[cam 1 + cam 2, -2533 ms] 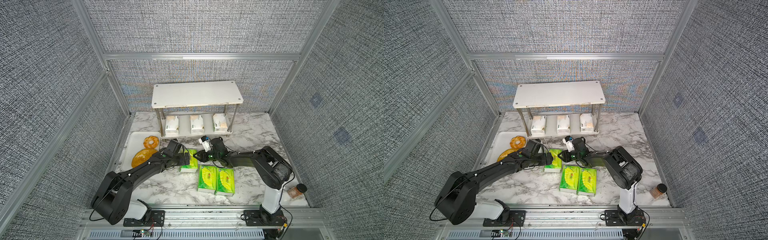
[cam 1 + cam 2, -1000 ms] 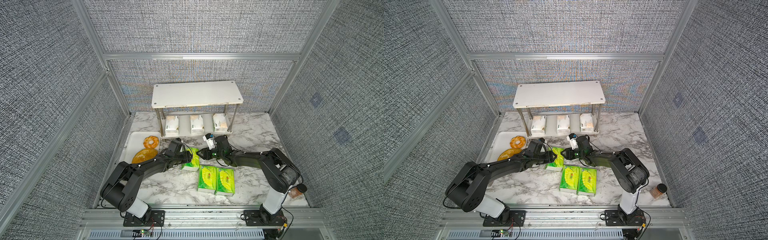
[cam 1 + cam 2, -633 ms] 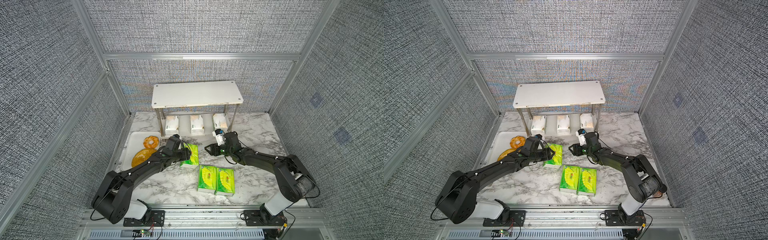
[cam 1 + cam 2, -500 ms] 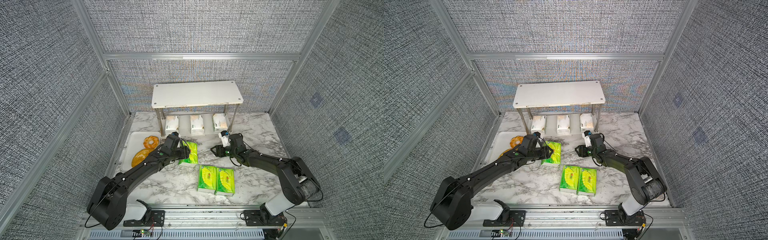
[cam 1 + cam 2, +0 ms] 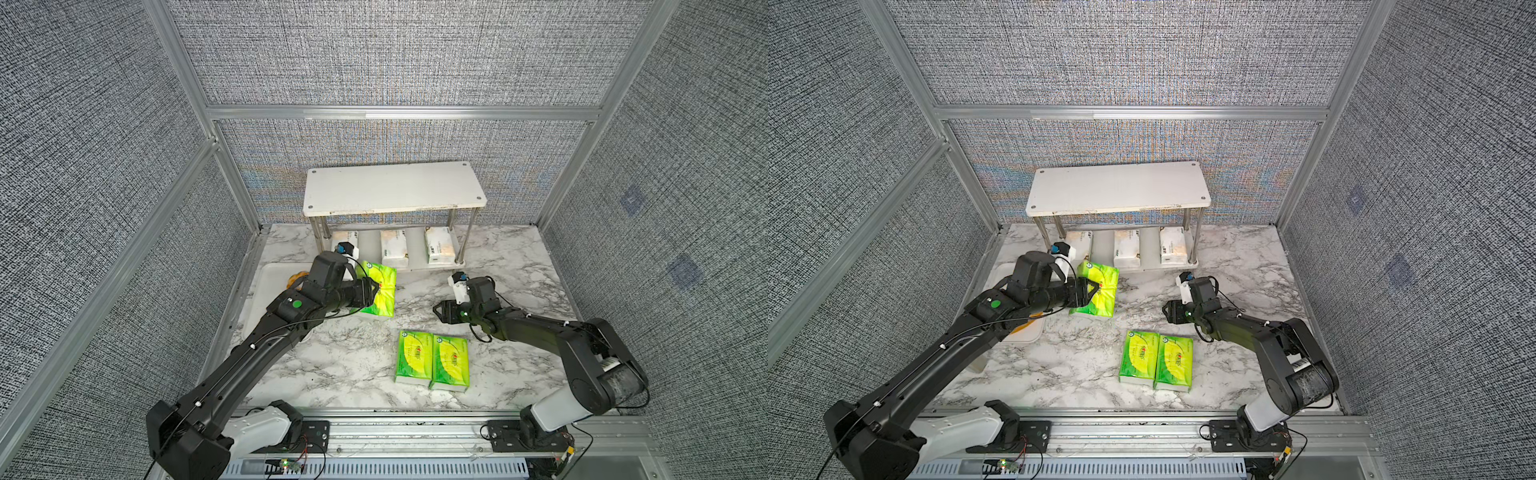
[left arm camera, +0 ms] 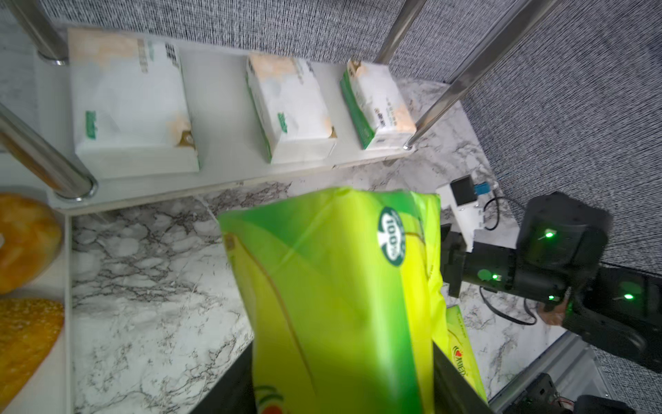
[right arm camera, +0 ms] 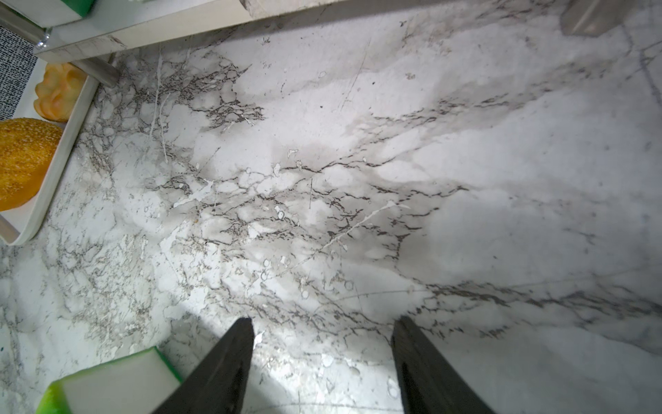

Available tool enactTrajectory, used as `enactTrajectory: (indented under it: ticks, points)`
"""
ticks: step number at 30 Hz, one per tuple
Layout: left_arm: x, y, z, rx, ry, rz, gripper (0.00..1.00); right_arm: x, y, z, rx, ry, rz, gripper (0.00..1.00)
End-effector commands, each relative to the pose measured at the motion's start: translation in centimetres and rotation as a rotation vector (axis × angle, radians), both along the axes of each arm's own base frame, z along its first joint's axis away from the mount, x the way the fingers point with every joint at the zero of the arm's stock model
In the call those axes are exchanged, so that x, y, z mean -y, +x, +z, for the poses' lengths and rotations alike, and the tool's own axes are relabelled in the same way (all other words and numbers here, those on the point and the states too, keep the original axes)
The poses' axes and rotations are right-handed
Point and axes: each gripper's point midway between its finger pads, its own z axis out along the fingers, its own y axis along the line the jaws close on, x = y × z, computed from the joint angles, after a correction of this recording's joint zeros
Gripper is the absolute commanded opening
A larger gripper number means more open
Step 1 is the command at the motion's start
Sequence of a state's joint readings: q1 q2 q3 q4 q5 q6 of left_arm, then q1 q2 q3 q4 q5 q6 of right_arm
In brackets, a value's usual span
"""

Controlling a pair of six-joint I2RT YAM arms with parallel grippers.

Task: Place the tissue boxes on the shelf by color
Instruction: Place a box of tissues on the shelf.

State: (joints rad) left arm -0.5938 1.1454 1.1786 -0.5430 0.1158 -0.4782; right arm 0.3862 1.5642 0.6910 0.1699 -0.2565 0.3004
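Pinched between left gripper (image 5: pixel 375 289) fingers: green tissue pack (image 5: pixel 383 277), tilted, just in front of shelf (image 5: pixel 395 192). Right gripper (image 7: pixel 321 324) spread wide, empty, over marble (image 7: pixel 358 161). Only in left wrist view: tops of three cream packs (image 6: pixel 132 107) on lower tier.

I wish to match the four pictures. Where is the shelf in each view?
In a top view: the shelf whole, back centre.
In a top view: the shelf, same place.
Left wrist: only its lower board, beyond the green pack.
Right wrist: only an edge of that board.
Shared landmark: the white tray, near one end of the shelf.
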Motion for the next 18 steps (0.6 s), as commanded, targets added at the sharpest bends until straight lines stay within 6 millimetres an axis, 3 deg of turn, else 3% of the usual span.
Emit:
enactTrajectory:
  ticks: [1,7,12,18]
  points:
    - [0.3,0.5,4.5,0.106,-0.042,-0.018,0.64,-0.5,0.5,0.7,0.021,0.028,0.004,0.66]
    - [0.5,2.6,11.3,0.246,-0.046,0.001,0.64,-0.7,0.4,0.8,0.022,0.035,0.008,0.66]
    - [0.0,5.6,16.6,0.344,-0.011,0.046,0.64,-0.9,0.3,1.0,0.025,0.039,0.014,0.66]
    - [-1.1,10.7,19.7,0.352,0.003,0.093,0.64,-1.0,0.1,0.9,0.024,0.037,0.018,0.66]
